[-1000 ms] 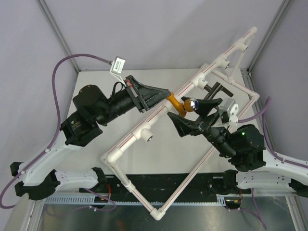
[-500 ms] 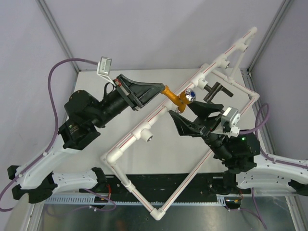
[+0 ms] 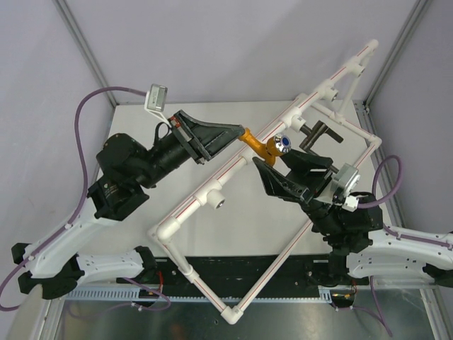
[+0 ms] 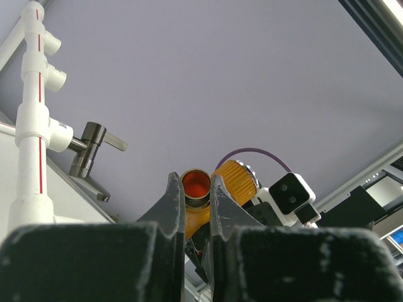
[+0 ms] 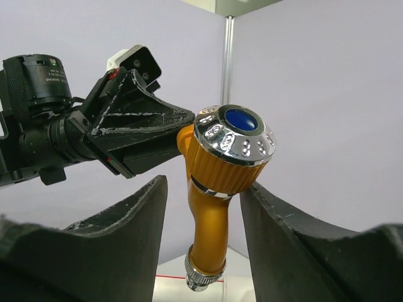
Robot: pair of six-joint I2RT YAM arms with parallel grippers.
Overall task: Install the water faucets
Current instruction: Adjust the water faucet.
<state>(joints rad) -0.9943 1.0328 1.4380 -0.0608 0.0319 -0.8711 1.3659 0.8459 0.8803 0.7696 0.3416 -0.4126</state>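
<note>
Surface (image 3: 241, 219): white, closed in by grey walls at the back and both sides; its widest bare stretch lies inside the pipe triangle.
Pipe frame (image 3: 185, 210): white pipes laid cornerwise. The far tip runs past the back right corner, and the near corner overhangs the front edge between the arm bases.
Left gripper (image 3: 239, 133): reaches in from the left over the long diagonal pipe, clamped tight on the orange-brass tap's spout end.
Right gripper (image 3: 271, 160): comes up from the right with its jaws apart, one either side of the tap's body below the knob. A gap shows on the left-hand side.
Black tap (image 3: 316, 133): juts from a fitting on the long diagonal pipe, just beyond the right gripper.
Orange-brass tap (image 3: 260, 145): held in the air just past the diagonal pipe, between the two grippers.
Knob (image 3: 284, 142): shiny with a blue centre, close to the black tap but apart from it.
</note>
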